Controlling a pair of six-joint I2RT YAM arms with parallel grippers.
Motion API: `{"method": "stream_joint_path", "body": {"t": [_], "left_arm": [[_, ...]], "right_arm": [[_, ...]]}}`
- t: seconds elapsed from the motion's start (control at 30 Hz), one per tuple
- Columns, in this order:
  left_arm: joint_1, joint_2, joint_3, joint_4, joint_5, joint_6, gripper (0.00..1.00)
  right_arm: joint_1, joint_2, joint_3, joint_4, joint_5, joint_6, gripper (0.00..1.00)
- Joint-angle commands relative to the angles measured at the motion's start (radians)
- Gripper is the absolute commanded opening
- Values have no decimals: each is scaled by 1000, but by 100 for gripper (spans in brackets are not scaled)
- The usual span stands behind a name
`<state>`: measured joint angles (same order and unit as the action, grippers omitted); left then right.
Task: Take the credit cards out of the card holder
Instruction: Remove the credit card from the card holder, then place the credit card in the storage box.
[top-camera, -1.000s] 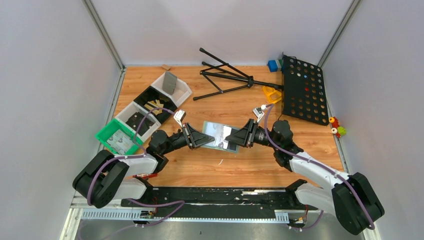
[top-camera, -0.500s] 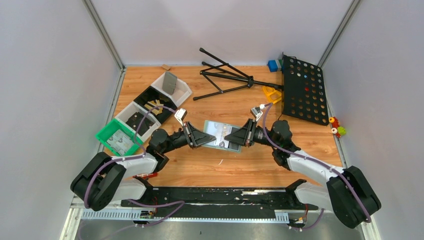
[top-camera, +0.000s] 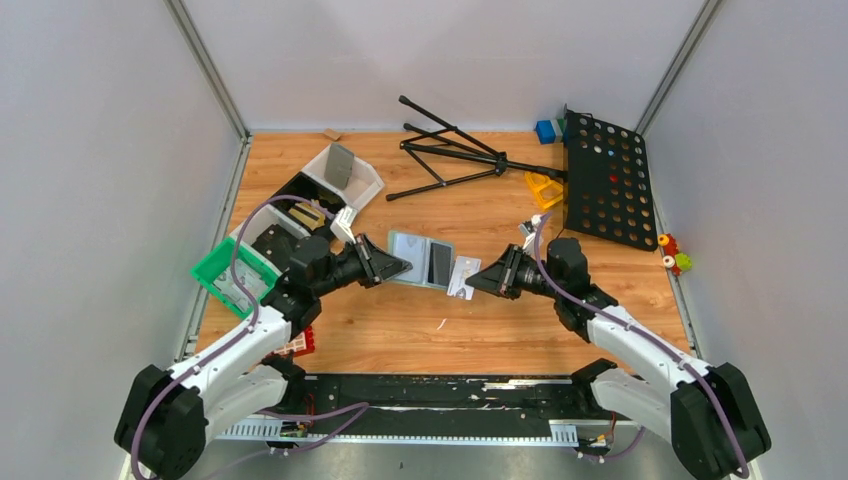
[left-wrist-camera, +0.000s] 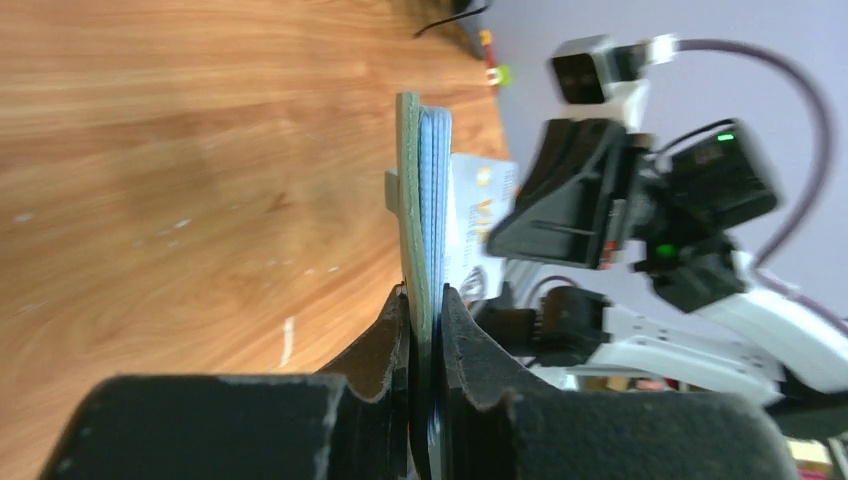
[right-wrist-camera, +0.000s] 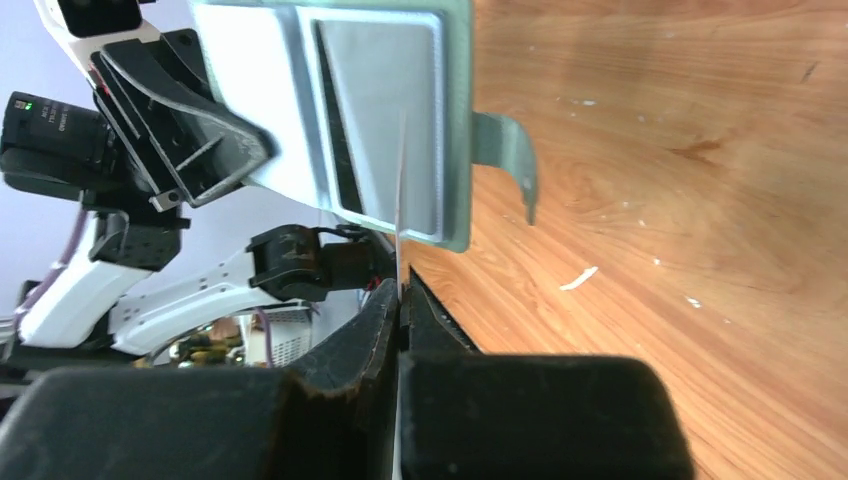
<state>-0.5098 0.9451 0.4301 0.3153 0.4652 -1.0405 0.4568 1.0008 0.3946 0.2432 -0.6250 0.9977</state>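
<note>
Grey-blue card holder (top-camera: 418, 257) lies open and flat over the middle of the wooden worktop (top-camera: 480, 330), its pale pocket sleeves facing up. The left pincer (top-camera: 400, 266) is closed tight on the holder's left edge; in the left wrist view the holder shows edge-on, squeezed between both fingers. Just beside the holder's right edge is one whitish credit card (top-camera: 463, 276) with print on it. The right pincer (top-camera: 472, 283) grips this card's far end, its fingers pressed together with only the thin card between them. Whether the card's near end is tucked inside a sleeve cannot be told. A small flap sticks out from one edge of the holder. A green tray (top-camera: 215, 272) sits to the left of the holder, and a black folded tripod (top-camera: 450, 155) lies beyond it.
</note>
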Motion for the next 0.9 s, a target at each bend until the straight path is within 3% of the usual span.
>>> {"method": "stream_joint_path", "body": {"t": [0.0, 0.27, 0.37, 0.57, 0.63, 0.77, 0.87], "left_arm": [[2, 26, -5, -203, -67, 176, 0], [2, 130, -47, -205, -128, 266, 3], [3, 134, -22, -291, -193, 316, 15], [2, 76, 49, -511, -353, 388, 56], [2, 38, 72, -569, -392, 398, 65], [2, -64, 112, -655, -418, 419, 72], [2, -147, 116, -635, -328, 415, 75]], "right_arm": [[-4, -19, 103, -184, 47, -167, 0], [14, 74, 220, -301, 7, -290, 0], [26, 116, 235, -294, -5, -299, 0], [50, 189, 274, -289, -16, -315, 0], [59, 206, 288, -284, -21, -319, 0], [78, 232, 316, -272, -26, -322, 0], [97, 249, 333, -253, -38, -316, 0]]}}
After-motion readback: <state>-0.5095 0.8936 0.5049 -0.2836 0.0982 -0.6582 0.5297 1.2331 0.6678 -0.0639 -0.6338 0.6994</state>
